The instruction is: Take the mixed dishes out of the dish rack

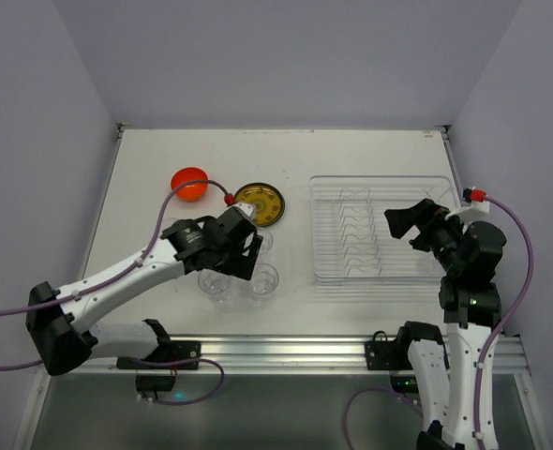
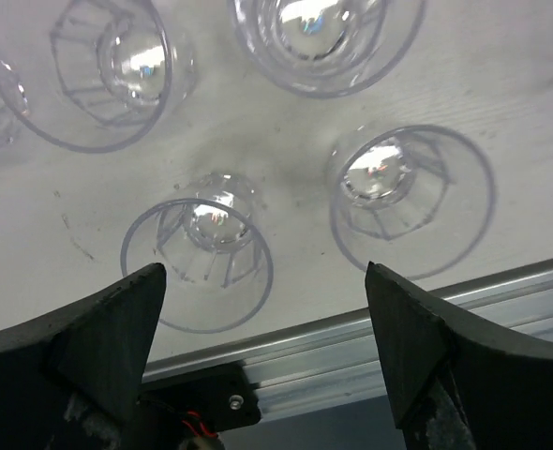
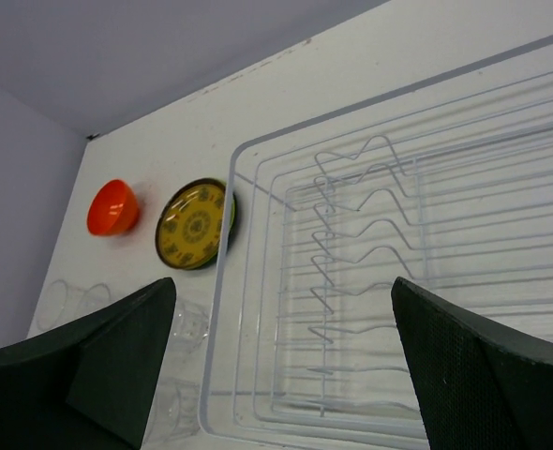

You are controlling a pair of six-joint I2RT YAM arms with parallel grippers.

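Note:
The clear dish rack (image 1: 381,230) with white wire dividers sits at the right of the table and holds no dishes; it also fills the right wrist view (image 3: 380,281). The orange-red bowl (image 1: 190,184) and the patterned yellow-brown plate (image 1: 260,204) lie left of the rack, and a lime green edge shows under the plate (image 3: 228,208). Several clear cups (image 1: 263,279) stand upright in a group near the front. My left gripper (image 1: 242,246) is open and empty above the cups (image 2: 198,262). My right gripper (image 1: 410,223) is open and empty above the rack's right half.
A metal rail (image 1: 286,352) runs along the table's near edge, close to the cups. Lavender walls (image 1: 33,141) enclose the table on three sides. The left arm's purple cable (image 1: 164,211) loops past the bowl.

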